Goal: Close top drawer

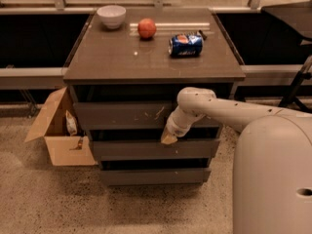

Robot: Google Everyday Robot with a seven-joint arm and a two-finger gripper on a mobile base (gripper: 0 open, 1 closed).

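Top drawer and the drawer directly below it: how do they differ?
The top drawer bears pale scratch marks near its middle; the middle drawer has a plain front. The robot arm crosses the top drawer's right part, while the middle drawer shows nearly whole. The gripper hangs at the top drawer's lower edge, just above the middle drawer. Both are grey, flat and without handles.

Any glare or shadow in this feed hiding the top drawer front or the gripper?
Camera view: warm orange cast throughout, one small glint on the cabinet top. The top drawer front is evenly lit, scratches readable; gaps above and below it are deep shadow. The gripper hangs at its lower edge, right of middle, pale against the dark gap.
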